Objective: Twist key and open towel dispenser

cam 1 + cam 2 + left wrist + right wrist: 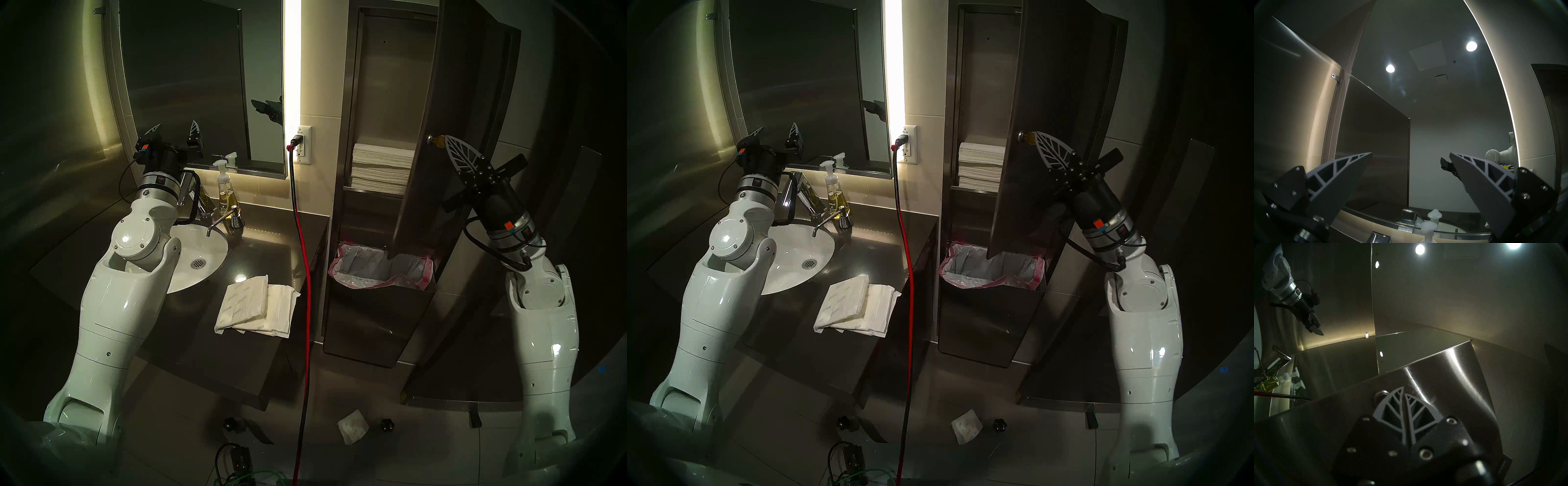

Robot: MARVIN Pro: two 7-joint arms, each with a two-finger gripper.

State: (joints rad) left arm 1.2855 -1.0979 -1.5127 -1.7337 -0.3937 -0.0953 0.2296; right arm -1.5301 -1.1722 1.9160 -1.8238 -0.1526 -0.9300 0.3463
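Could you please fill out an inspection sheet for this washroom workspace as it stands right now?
Surface: dark grey counter with white sink.
Job's things: tall stainless-steel towel dispenser, door swung open, white towel stack exposed; small brass key in the door lock.
Clutter: folded white paper towels on counter; clear soap pump bottle; crumpled tissue on floor.
Grippers: left gripper open, empty, near the mirror; right gripper shut at the key.
Cables: red-and-black cable hanging from wall outlet.
Surroundings: framed mirror, pink-lined bin.
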